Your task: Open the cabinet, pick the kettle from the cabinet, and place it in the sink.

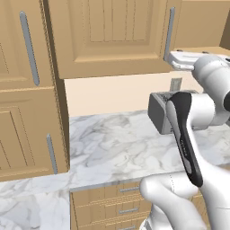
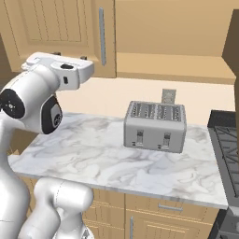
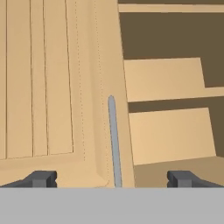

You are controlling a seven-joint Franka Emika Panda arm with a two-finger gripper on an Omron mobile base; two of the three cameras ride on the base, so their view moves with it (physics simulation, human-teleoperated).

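Two dark fingertips (image 3: 43,178) of the gripper (image 3: 111,179) stand spread wide apart, nothing between them, with the handle (image 3: 114,140) of the cabinet (image 3: 52,87) running up in line with the gap. The cabinet door is shut, so its contents are hidden. Beside the door, on the handle's side, open wooden shelves (image 3: 166,83) recede into shadow. Below the cabinet lies the marble counter (image 2: 93,154), bearing a grey four-slot toaster (image 2: 155,125); beneath the counter are wooden drawers (image 1: 117,202).
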